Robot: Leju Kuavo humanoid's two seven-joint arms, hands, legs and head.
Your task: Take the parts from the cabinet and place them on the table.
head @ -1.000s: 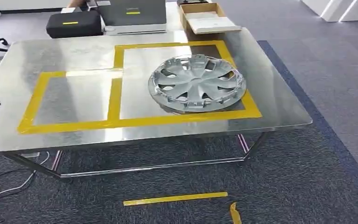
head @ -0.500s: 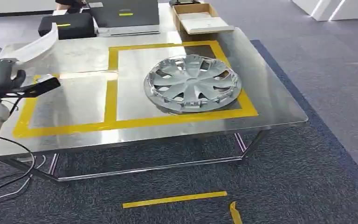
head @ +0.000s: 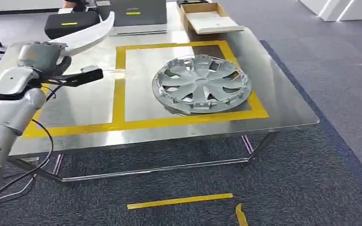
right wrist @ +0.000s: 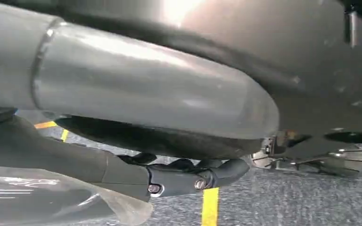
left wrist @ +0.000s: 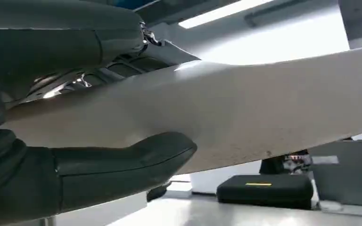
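Observation:
My left hand holds a long, curved white part above the left side of the steel table. The part's tip points toward the far edge. In the left wrist view the thumb presses under the white part, with the darker fingers over it. A silver hubcap lies in the right-hand yellow-taped square. The left-hand taped square is bare, below and to the right of my left hand. My right hand appears close up over the carpet, fingers curled; I cannot make out what, if anything, it holds.
Beyond the table's far edge stand a black case, a grey box and an open cardboard box. A yellow tape strip marks the carpet in front of the table. Cables lie on the floor at left.
My left arm has come in from the left with the white part, then moved right and farther over the table. The view has shifted slightly. The hubcap has stayed put.

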